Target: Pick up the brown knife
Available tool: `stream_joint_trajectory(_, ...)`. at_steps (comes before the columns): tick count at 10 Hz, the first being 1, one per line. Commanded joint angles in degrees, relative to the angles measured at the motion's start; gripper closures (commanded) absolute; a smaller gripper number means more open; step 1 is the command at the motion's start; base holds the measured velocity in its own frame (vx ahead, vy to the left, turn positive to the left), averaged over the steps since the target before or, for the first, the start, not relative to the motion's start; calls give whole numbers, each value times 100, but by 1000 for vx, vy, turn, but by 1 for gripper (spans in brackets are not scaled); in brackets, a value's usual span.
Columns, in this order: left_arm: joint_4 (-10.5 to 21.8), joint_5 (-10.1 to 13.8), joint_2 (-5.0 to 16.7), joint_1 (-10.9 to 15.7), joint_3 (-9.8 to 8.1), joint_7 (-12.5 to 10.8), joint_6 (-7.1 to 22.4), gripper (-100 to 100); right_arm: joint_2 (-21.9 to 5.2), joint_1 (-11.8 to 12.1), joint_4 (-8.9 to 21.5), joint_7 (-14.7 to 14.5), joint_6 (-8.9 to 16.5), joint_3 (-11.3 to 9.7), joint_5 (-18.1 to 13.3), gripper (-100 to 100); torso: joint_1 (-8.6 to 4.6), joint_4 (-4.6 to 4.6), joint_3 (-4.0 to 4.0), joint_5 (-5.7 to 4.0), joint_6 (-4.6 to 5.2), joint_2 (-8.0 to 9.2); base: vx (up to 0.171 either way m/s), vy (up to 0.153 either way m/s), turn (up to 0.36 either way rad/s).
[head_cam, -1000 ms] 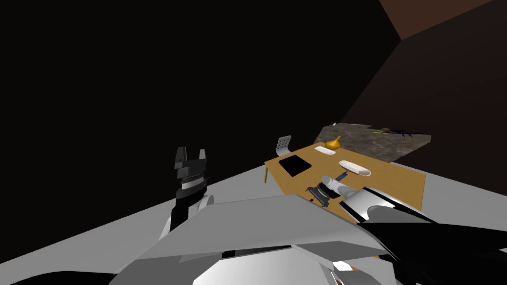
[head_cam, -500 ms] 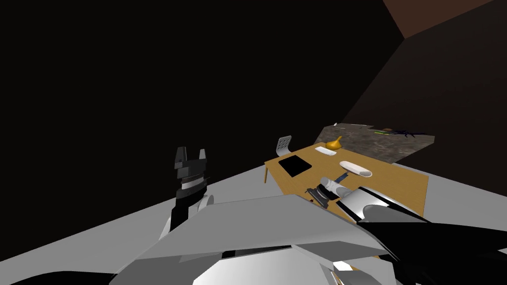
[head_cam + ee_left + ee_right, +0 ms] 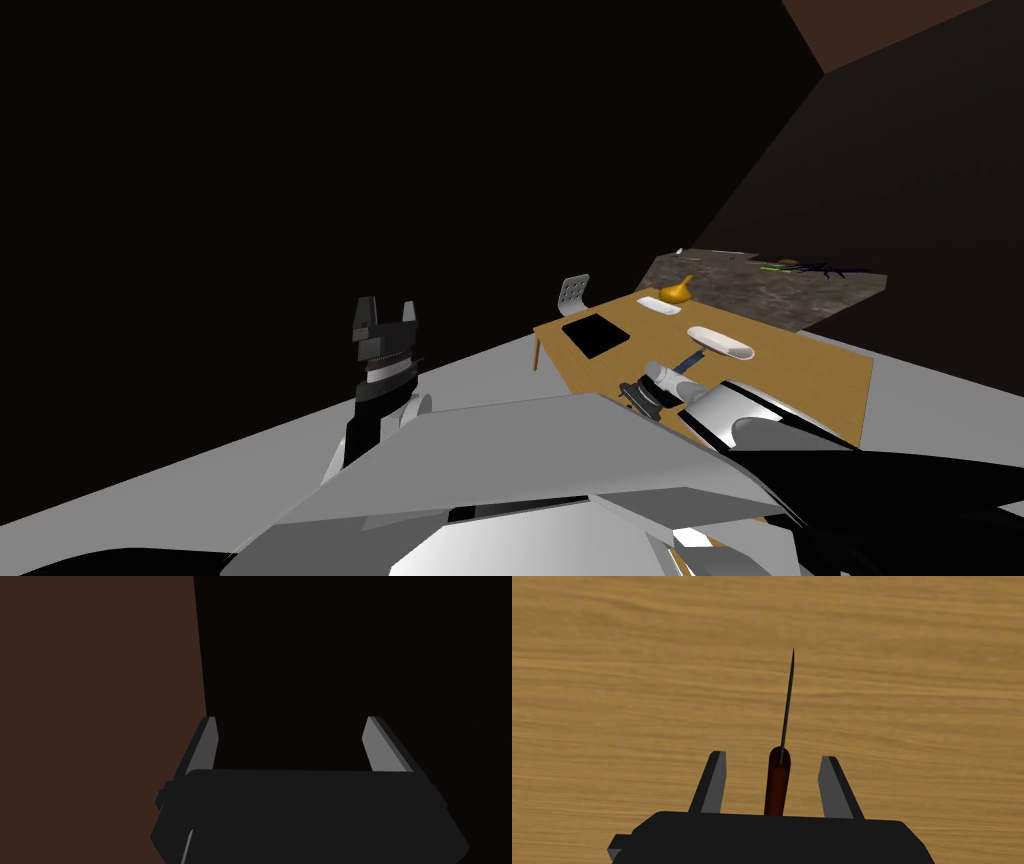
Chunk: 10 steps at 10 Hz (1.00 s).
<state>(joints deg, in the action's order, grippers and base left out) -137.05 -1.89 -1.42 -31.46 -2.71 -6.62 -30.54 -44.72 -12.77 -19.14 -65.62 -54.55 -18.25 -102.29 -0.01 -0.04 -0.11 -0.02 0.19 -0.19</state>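
Right gripper [image 3: 773,755] astride knife [image 3: 777,786] (slim gaps)

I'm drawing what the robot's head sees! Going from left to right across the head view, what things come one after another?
The left gripper → black mat → yellow vase → white dish. The chair and the right arm overlap others, so I left them out.

Home dining corner here: a wooden worktop [image 3: 800,370] stands on a grey floor [image 3: 200,470], with a white perforated chair [image 3: 573,293] at its far end. On it sit a black placemat [image 3: 595,333], a white oblong dish [image 3: 718,341] and a yellow gourd-shaped jug [image 3: 676,290].
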Motion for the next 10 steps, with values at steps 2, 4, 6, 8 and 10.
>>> stream_joint_trajectory(2, 0, 0, 0, 0, 0, 0, 0, 0, -2, 4, 3, 2, -2, -1, -1, 100, 0, 1, 0, -2, -4, -1, 0, 0, 0)
stream_joint_trajectory(4, 0, 0, 0, 0, 0, 0, 0, 0, -2, 3, 3, 4, -2, 0, 0, 100, -1, 1, 0, -2, -4, -2, 0, 0, 0)
stream_joint_trajectory(6, 0, 0, 0, 0, 0, 0, 0, 0, -150, -10, -129, 52, -180, 39, -43, 100, 0, 1, -1, -2, -4, -2, -2, 13, -27)
stream_joint_trajectory(8, 0, 0, 0, 0, 0, 0, 0, 0, -290, -88, -144, 31, -370, 87, -85, 100, 17, 2, 0, 4, -3, -2, -1, 51, -43)
stream_joint_trajectory(10, 0, 0, 0, 0, 0, 0, 0, 0, -271, -13, -272, 123, -320, 59, -91, 0, 14, 0, 0, 1, -3, -1, -1, 15, -3)
